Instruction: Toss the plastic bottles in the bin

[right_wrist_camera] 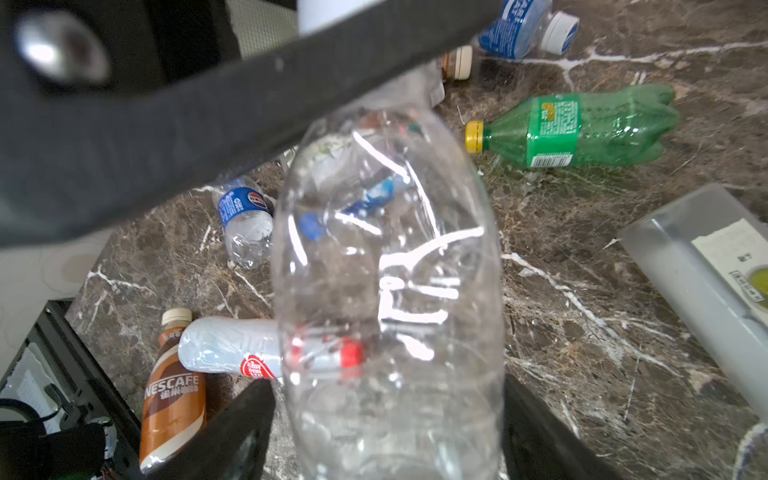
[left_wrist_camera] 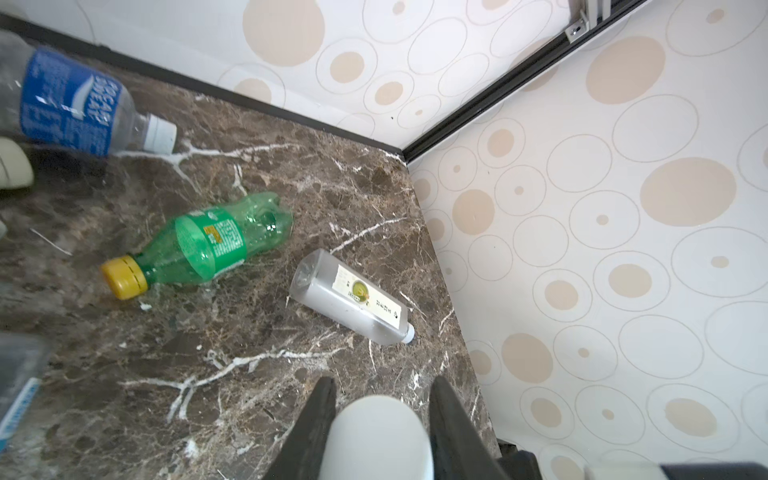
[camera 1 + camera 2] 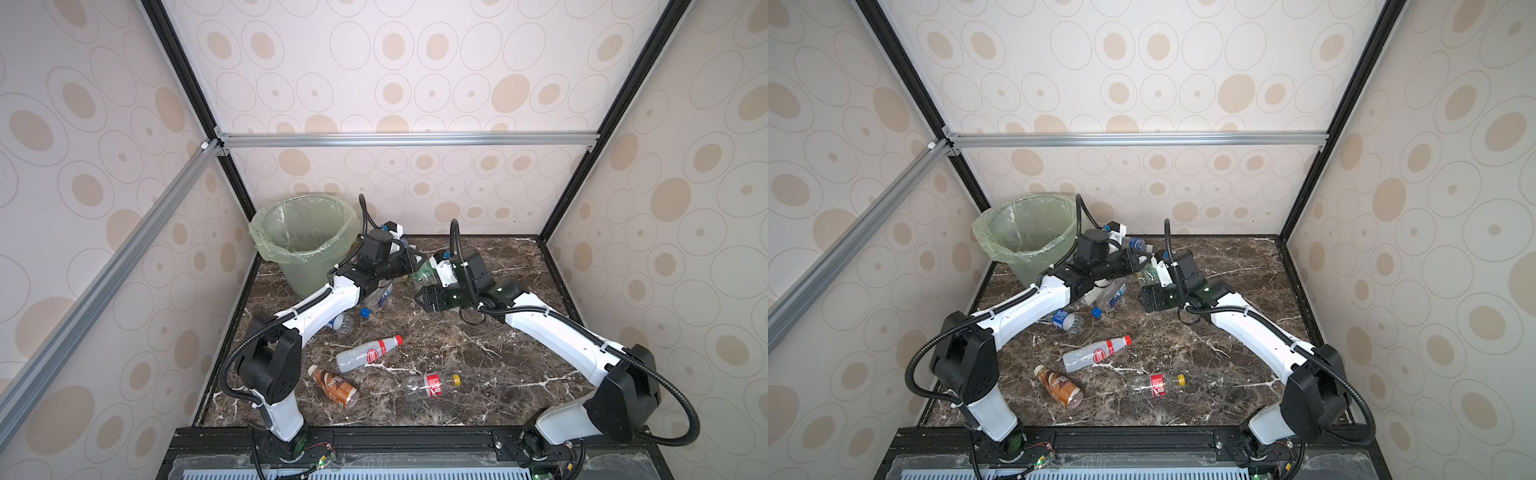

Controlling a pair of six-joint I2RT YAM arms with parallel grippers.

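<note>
NESCAFE brown bottle (image 1: 172, 395); POCARI SWEAT bottle (image 2: 70, 104)

In both top views the bin (image 3: 299, 266) is standing upper left on the tabletop (image 3: 478, 374). Three bottles (image 3: 368, 353) are lying at lower centre, further bottles (image 3: 380, 295) just right of the bin.

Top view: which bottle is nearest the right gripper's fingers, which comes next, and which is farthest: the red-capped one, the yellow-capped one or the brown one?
1. Red-capped bottle: in the middle, just in front of the right gripper.
2. Yellow-capped bottle: farther toward the front.
3. Brown bottle: front left, the farthest.
</note>
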